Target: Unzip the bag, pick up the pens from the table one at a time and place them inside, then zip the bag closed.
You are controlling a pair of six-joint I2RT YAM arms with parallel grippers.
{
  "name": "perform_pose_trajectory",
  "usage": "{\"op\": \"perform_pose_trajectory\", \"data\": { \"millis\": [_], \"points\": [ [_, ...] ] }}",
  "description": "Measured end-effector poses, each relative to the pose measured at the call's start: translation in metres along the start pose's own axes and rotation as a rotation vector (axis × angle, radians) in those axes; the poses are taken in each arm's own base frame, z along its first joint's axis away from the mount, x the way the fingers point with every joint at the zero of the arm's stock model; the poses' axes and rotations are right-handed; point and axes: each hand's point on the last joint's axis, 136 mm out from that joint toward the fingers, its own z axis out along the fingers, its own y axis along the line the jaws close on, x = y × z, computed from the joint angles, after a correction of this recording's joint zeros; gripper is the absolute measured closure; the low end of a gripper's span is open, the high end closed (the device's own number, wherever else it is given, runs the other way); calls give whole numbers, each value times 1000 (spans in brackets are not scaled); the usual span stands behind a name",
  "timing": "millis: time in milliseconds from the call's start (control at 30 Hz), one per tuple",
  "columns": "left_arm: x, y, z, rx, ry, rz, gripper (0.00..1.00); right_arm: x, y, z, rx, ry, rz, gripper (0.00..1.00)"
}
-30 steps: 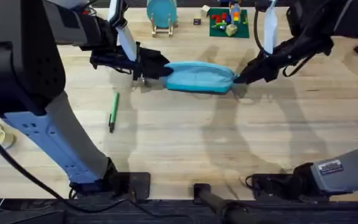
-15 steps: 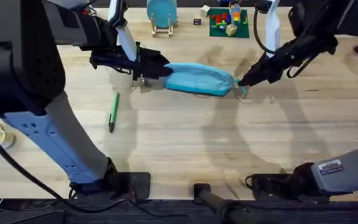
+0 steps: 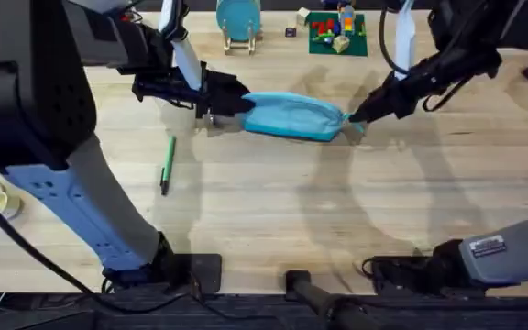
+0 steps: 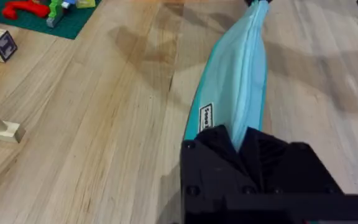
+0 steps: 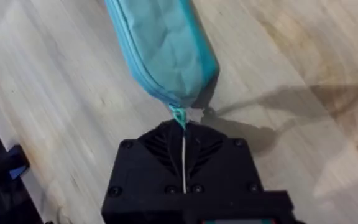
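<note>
The broad, pale butcher-block wooden tabletop [image 3: 273, 211] carries everything here, and on its far half lies the light blue, oblong soft-fabric pencil bag [image 3: 293, 115], stretched lengthwise between the two arms. It looks light and limp: the cloth puckers and sags along its length in the right wrist view, so it would likely fold or slide if pushed from one side, and it needs to be pinned at one end while the other end is worked. The left gripper [image 3: 211, 103], black and blocky, has its jaws clamped on the bag's left end; the left wrist view shows fabric pinched up between the two black fingers [image 4: 219, 146], with a small white label just beside them. The right gripper [image 3: 354, 117] sits at the opposite end, its jaws closed together on the small teal zip pull [image 5: 178, 116] that pokes out from the bag's tip. That tab is thin and probably slippery, so a firm, square pinch right at the tab seems the sensible hold, pulling along the seam rather than upward, lest the whole bag lift or the tab slip free. Well apart from the bag, nearer the left arm's base, a slim bright green pen [image 3: 166, 164] with a dark tip lies flat on the wood; rigid, light and prone to rolling, it is best gripped across its middle.
</note>
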Motion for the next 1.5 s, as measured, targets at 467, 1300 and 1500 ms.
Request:
{"op": "perform_pose_trajectory", "data": {
  "millis": [467,1300,1500],
  "points": [
    [0,0,0,-1,1,0,958,-29,-6,-17,38,-57,-22,971],
    [1,0,0,-1,2,-1,958,-82,26,-11,33,-90,-200,971],
    [1,0,0,-1,2,-1,958,-96,34,-4,39,-112,-268,971]
  ]
}}
